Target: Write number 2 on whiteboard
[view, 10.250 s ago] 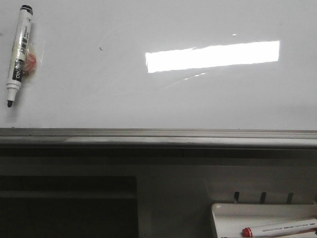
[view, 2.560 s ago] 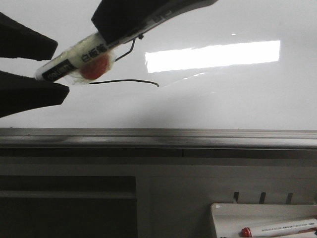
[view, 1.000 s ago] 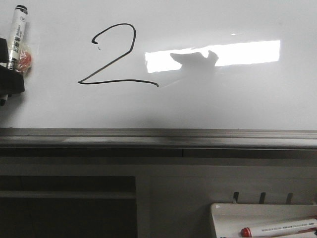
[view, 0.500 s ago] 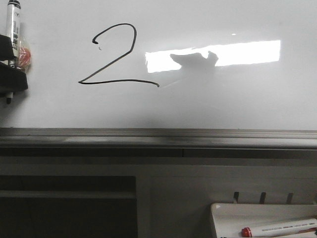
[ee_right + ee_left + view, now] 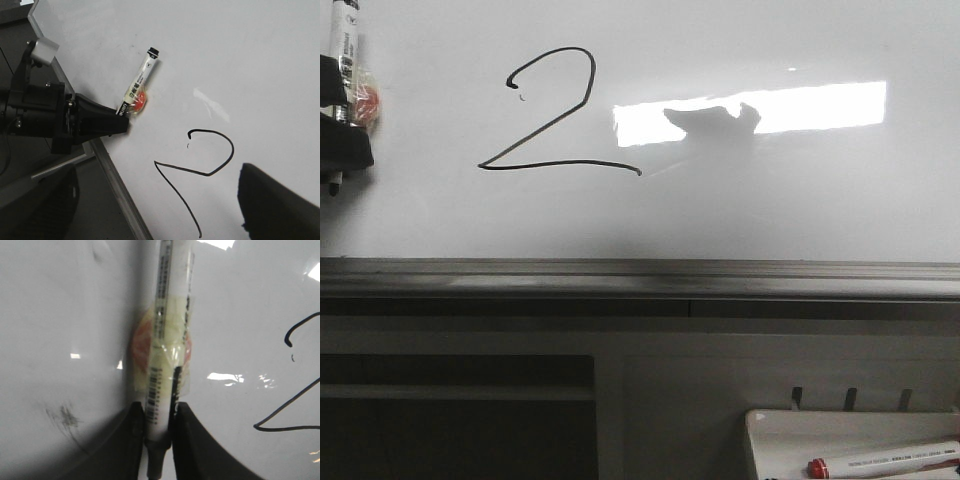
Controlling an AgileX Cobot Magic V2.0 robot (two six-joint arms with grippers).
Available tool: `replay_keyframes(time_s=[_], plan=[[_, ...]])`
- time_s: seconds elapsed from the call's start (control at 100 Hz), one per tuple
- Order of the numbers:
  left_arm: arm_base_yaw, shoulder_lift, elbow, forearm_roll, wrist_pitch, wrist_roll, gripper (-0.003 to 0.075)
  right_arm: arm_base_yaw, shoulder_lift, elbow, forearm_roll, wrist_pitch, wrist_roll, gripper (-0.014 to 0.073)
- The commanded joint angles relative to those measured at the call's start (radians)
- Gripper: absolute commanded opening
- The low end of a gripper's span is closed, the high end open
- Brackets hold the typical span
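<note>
Front view: left jaws point(image 5: 342, 105) clamped on marker point(image 5: 342, 40), seemingly upright, beside whiteboard point(image 5: 770, 200).

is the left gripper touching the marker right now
Touching. In the left wrist view the left gripper has both fingers pressed against the marker barrel, no gap.

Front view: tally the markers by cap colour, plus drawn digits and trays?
Black-tipped marker, held in the left end effector against the whiteboard: 1
Red-capped marker, lying in the tray: 1
Drawn digits, the number 2: 1
White tray: 1
Total: 4
</note>
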Motion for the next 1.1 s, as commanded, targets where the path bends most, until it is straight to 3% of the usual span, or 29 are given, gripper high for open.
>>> replay_keyframes(time_s=[0.0, 0.25, 0.54, 0.61, 0.67, 0.73, 0.8, 0.91, 1.09], plan=[[0.003, -0.010, -0.029, -0.004, -0.094, -0.008, 0.0148, -0.007, -0.027, -0.033, 0.029, -0.038, -0.002, 0.0575], [0.003, -0.010, -0.029, -0.004, -0.094, -0.008, 0.0322, -0.007, -0.027, -0.033, 0.029, -0.044, -0.002, 0.0575], [0.003, -0.051, -0.029, 0.091, -0.088, -0.008, 0.0335, -0.007, -0.027, -0.033, 0.029, -0.047, -0.002, 0.0570], [0.003, -0.091, -0.029, 0.127, -0.084, -0.008, 0.0335, -0.007, -0.027, -0.033, 0.029, -0.045, -0.002, 0.0503], [0.003, -0.137, -0.029, 0.141, -0.078, -0.008, 0.0330, -0.010, -0.034, -0.033, 0.029, -0.032, -0.002, 0.0350], [0.003, -0.184, -0.029, 0.141, -0.065, -0.008, 0.0301, -0.012, -0.047, -0.032, 0.029, -0.016, -0.002, 0.0163], [0.003, -0.248, -0.029, 0.143, -0.030, -0.008, 0.0204, -0.012, -0.070, -0.019, 0.022, -0.026, -0.002, -0.0079], [0.003, -0.378, -0.029, 0.171, 0.042, -0.008, -0.0021, -0.012, -0.135, 0.033, 0.021, -0.098, -0.001, -0.0059], [0.003, -0.587, -0.009, 0.288, 0.108, -0.004, -0.0020, -0.012, -0.302, 0.186, 0.019, -0.186, -0.020, -0.0059]])
